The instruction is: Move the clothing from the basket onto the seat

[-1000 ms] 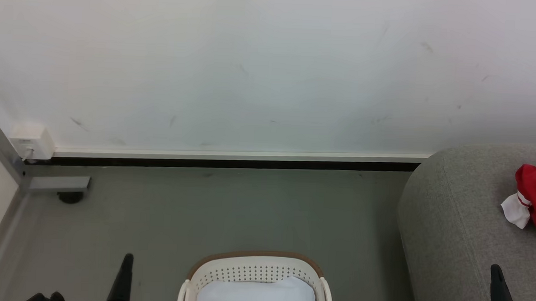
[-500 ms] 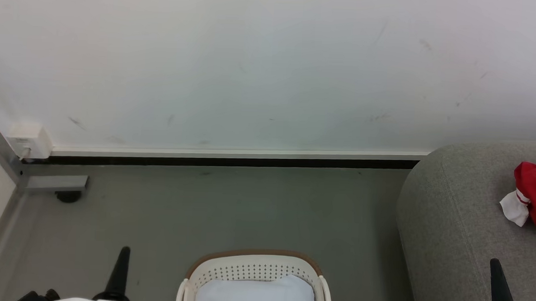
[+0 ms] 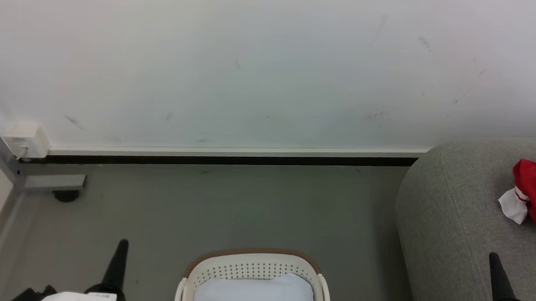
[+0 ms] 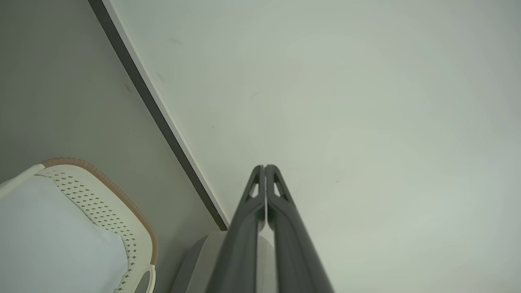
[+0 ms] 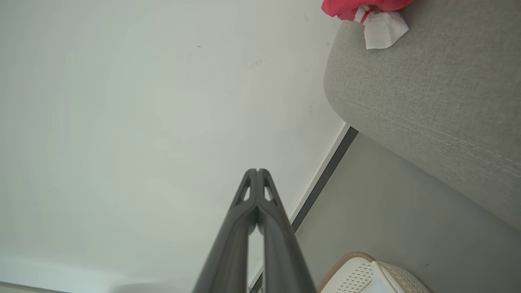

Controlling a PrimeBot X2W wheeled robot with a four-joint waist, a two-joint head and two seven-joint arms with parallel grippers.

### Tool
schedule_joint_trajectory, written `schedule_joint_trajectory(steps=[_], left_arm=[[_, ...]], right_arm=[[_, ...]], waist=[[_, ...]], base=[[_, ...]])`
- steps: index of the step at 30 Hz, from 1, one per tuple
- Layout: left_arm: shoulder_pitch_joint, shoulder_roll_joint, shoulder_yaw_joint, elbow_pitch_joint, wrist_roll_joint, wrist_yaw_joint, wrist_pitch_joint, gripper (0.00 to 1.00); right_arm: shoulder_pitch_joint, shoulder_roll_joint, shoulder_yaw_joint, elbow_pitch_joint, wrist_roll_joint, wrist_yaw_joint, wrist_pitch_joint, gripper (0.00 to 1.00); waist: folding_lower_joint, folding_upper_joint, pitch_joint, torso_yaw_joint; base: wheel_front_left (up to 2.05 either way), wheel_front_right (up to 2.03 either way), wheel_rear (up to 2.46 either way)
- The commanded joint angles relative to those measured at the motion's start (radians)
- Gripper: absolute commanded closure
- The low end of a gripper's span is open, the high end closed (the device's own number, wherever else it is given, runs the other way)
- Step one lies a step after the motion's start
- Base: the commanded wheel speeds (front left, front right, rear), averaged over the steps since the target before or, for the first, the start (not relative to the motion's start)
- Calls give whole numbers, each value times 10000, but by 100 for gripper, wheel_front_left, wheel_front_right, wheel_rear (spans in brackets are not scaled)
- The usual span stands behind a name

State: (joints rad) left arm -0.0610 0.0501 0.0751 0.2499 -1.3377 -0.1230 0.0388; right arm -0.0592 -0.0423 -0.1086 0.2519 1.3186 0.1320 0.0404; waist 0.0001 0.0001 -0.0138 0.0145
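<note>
The white basket (image 3: 253,269) with a brown rim stands on the floor at the bottom centre, holding a pale white fabric (image 3: 255,294); its rim also appears in the left wrist view (image 4: 122,199) and right wrist view (image 5: 366,272). Red clothing (image 3: 535,191) with a white striped cuff lies on the grey seat (image 3: 455,222) at the far right, also seen from the right wrist as clothing (image 5: 366,12) on the seat (image 5: 427,89). My left gripper (image 3: 121,248) is shut left of the basket, its tips together (image 4: 264,167). My right gripper (image 3: 493,260) is shut over the seat's front (image 5: 257,171).
A white wall (image 3: 253,68) with a baseboard (image 3: 231,154) runs across the back. A white socket box (image 3: 24,140) and a grey metal frame foot (image 3: 54,183) sit at the left corner. Grey floor (image 3: 247,204) lies between wall, basket and seat.
Both grippers have risen a little in the head view. The whole picture has shifted slightly up, so the camera has moved. The basket and clothing stay put.
</note>
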Motion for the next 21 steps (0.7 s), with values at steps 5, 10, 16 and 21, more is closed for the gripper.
schedule_joint_trajectory(steps=[5,10,16,21], left_arm=[[-215,33,100,-72,-509,-58,148,100],[-254,30,154,-71,-897,-65,259,100],[-327,25,221,-67,-1315,-79,386,100],[-376,22,272,-64,-1698,-89,485,100]], right_arm=[[-238,-104,-44,-106,527,-16,114,100],[-278,-105,-50,-105,960,-17,228,100],[-338,-108,-56,-101,1414,-18,364,100],[-410,-109,-60,-100,1781,-19,461,100]], waist=[[-1,-1,21,-18],[-1,-1,43,-37],[-1,-1,69,-59],[-1,-1,91,-78]], base=[[0,0,0],[0,0,0],[0,0,0],[0,0,0]])
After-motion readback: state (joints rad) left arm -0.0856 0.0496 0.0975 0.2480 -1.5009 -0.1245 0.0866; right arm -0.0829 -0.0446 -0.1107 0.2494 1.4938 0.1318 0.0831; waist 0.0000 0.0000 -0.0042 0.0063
